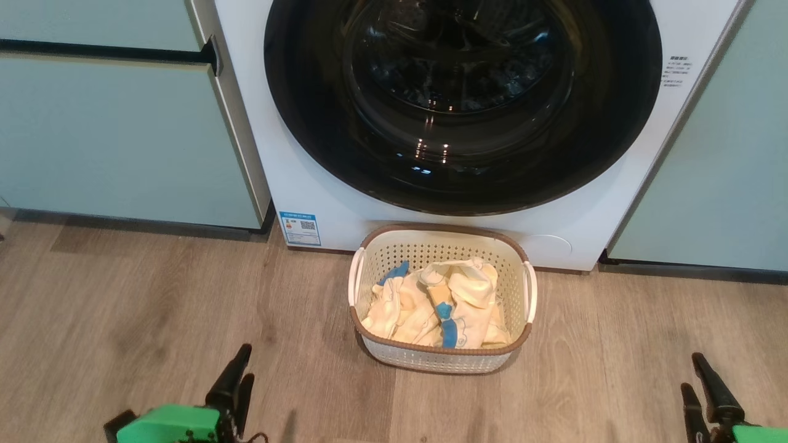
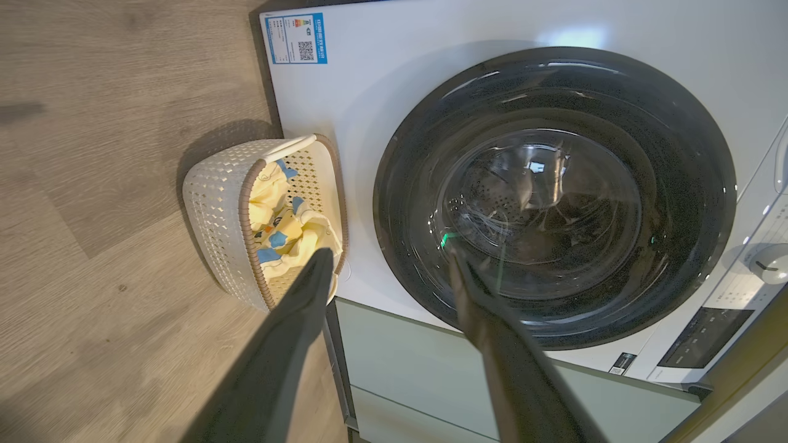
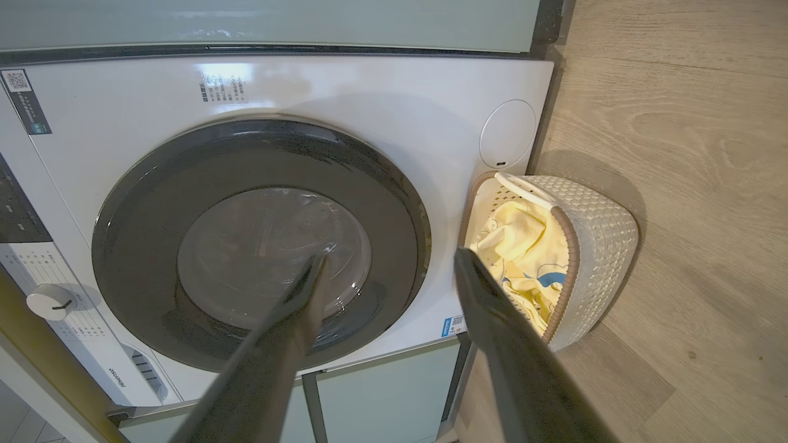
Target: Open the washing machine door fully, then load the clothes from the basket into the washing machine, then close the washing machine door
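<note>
The white washing machine (image 1: 308,154) stands between pale green cabinets (image 1: 123,135). Its black washing machine door (image 1: 462,104) is closed. The basket (image 1: 440,363) sits on the wooden floor (image 1: 154,307) just before the machine, with the clothes (image 1: 455,301) inside. The left gripper (image 1: 242,369) and the right gripper (image 1: 692,372) are spread wide and empty, well apart from the basket.

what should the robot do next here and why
Probably lift an arm toward the rim of the washing machine door to pull it open: it sits fully shut, the clothes lie in the basket, and the left gripper and right gripper hang low, open and empty.
</note>
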